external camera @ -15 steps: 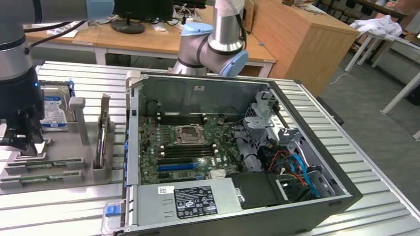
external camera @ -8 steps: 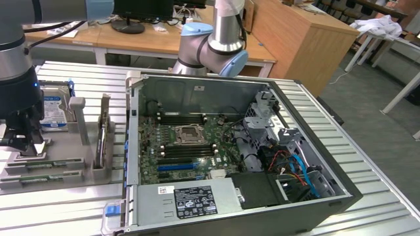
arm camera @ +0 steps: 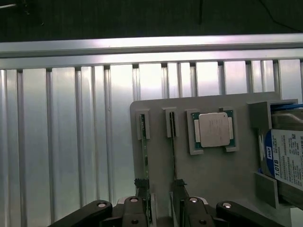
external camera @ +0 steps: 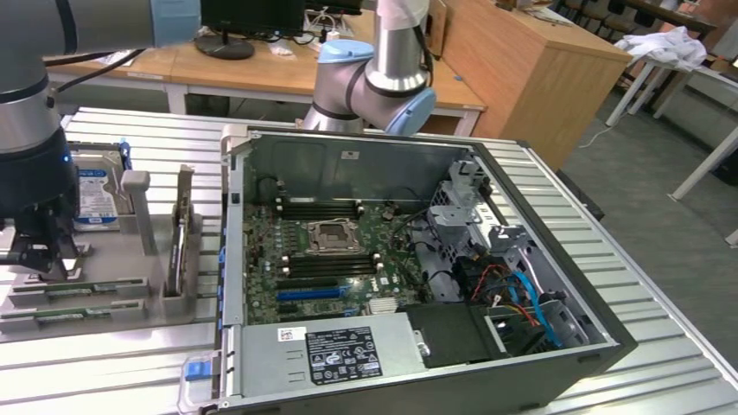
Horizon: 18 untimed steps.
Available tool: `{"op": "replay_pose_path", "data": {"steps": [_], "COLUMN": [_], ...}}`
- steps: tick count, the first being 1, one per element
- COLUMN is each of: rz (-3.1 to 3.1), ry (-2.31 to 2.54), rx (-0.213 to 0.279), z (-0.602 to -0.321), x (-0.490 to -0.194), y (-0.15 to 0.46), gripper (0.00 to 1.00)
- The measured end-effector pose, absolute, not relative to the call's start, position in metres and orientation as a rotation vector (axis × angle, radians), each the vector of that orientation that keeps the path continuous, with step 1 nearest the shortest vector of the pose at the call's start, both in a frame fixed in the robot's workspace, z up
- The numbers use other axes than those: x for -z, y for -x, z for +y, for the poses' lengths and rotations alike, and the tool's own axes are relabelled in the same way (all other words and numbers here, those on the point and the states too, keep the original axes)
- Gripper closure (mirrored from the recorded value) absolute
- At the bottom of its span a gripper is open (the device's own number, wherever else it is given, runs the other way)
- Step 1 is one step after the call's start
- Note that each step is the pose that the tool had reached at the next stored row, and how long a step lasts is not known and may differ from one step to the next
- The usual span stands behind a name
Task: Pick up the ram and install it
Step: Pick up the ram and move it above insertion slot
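**Gripper** (arm camera: 161, 210): jaws only partly open and holding nothing, poised over the grey holder tray (arm camera: 222, 179) on the slatted table (arm camera: 61, 142).

**Ram:** not yet lifted. The first ram stick (arm camera: 144, 156) and second ram stick (arm camera: 173, 156) stand on edge in the tray's brackets, parallel and just beside each other.

**Key relation:** both long axes run straight away from the gripper. The fingers (arm camera: 135, 210) sit above the sticks' near ends, so closing would press across the thin faces. Which stick is aimed for cannot be told.

**Other items:** the processor chip (arm camera: 213, 130) and hard drive (arm camera: 284, 161) lie beyond the second stick.

**Destination:** the open computer case (external camera: 346, 169) and its motherboard (external camera: 334, 259) sit well apart, toward the exterior view's right.
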State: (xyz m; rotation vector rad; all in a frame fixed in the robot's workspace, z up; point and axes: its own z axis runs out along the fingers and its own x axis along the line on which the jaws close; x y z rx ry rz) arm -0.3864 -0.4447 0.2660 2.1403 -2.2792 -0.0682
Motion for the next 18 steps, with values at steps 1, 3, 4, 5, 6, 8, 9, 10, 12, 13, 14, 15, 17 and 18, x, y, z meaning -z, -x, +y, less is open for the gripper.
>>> {"op": "replay_pose_path", "data": {"steps": [1,3,4,5,6,8,9,10,12,13,14,15,17,18], "rz": [-2.279,-2.279,-2.279,-2.279,-2.279,-2.279,-2.278,-2.279,-2.278,-2.278,-2.278,-2.278,-2.278,-2.278], "ry": [-2.14,-2.14,-2.14,-2.141,-2.141,-2.141,-2.141,-2.141,-2.141,-2.141,-2.141,-2.141,-2.141,-2.141], "rx": [0.068,0.068,0.068,0.068,0.068,0.068,0.068,0.068,0.068,0.068,0.068,0.068,0.068,0.068], "z": [-0.445,-0.445,-0.445,-0.445,-0.445,-0.445,-0.445,-0.445,-0.445,-0.445,-0.445,-0.445,-0.445,-0.445], "x": [-0.265,-0.262,-0.26,-0.259,-0.257,-0.254,-0.253,-0.251,-0.249,-0.247,-0.246,-0.245,-0.245,-0.245], "y": [0.386,0.386,0.386,0.386,0.386,0.386,0.386,0.386,0.386,0.386,0.386,0.386,0.386,0.386], "gripper": [0.64,0.64,0.64,0.64,0.64,0.64,0.64,0.64,0.64,0.64,0.64,0.64,0.64,0.64]}}
